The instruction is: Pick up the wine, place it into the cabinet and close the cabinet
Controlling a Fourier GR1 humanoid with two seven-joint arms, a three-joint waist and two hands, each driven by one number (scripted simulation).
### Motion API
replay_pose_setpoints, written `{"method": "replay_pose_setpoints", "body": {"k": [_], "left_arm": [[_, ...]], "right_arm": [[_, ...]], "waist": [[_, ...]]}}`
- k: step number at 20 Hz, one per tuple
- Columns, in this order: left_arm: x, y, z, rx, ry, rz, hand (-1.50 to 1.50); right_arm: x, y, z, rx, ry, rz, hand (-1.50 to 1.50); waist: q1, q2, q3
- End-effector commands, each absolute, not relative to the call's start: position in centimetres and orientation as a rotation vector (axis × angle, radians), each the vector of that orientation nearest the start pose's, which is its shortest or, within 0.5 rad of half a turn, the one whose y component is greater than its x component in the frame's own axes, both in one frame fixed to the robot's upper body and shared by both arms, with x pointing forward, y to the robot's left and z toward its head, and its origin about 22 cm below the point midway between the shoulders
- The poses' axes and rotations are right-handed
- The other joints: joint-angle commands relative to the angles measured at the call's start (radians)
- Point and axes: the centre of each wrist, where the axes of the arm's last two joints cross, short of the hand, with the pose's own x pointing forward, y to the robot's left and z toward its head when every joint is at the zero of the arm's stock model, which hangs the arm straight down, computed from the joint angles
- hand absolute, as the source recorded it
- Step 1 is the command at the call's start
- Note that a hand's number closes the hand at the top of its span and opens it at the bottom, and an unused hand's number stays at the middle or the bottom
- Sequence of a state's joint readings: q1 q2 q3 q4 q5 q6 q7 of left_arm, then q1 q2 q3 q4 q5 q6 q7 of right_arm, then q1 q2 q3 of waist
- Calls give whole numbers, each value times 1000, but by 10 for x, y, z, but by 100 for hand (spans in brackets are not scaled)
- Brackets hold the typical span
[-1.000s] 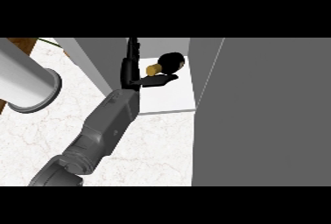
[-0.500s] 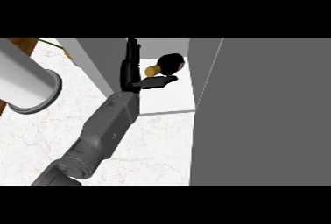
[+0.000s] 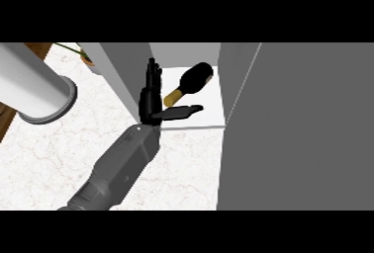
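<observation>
The black left hand (image 3: 150, 96) stands at the front edge of the open grey cabinet (image 3: 241, 79). Its fingers are straight and together, pointing to 12 o'clock along the cabinet's left wall, and the thumb sticks out toward 3 o'clock; it holds nothing. Compared with half a second before, the hand has drawn back toward the cabinet's front edge, with the thumb a little further from the bottle. At 1 o'clock from the hand, the dark wine bottle with a golden neck (image 3: 188, 85) lies on the white cabinet floor (image 3: 205, 111), apart from the fingers. The grey cabinet door (image 3: 306, 128) at 3 o'clock is open. A white cylinder (image 3: 33, 91) is at 9 o'clock, over the marble counter (image 3: 66, 148).
</observation>
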State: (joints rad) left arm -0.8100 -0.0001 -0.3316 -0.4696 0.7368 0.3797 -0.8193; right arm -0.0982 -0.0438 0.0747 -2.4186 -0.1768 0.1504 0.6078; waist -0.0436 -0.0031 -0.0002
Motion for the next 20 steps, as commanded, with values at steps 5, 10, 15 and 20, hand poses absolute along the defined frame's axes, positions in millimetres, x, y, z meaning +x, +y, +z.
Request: {"method": "replay_pose_setpoints", "body": {"k": [5, 10, 15, 20], "left_arm": [[310, 64, -35, -55, -1853, 184, -150], [285, 53, -27, -74, -1883, 182, -150], [254, 52, 7, -159, -1892, 202, -150], [206, 53, -3, -115, -1897, 246, -150]], "right_arm": [[143, -220, 208, 234, -1934, 273, -150], [147, -225, 209, 265, -1914, 267, -150], [135, -206, 205, 251, -1915, 267, -150], [136, -228, 211, 245, -1915, 272, -150]], "waist": [[37, -5, 0], [41, 0, 0], [50, -4, 0], [46, -2, 1]]}}
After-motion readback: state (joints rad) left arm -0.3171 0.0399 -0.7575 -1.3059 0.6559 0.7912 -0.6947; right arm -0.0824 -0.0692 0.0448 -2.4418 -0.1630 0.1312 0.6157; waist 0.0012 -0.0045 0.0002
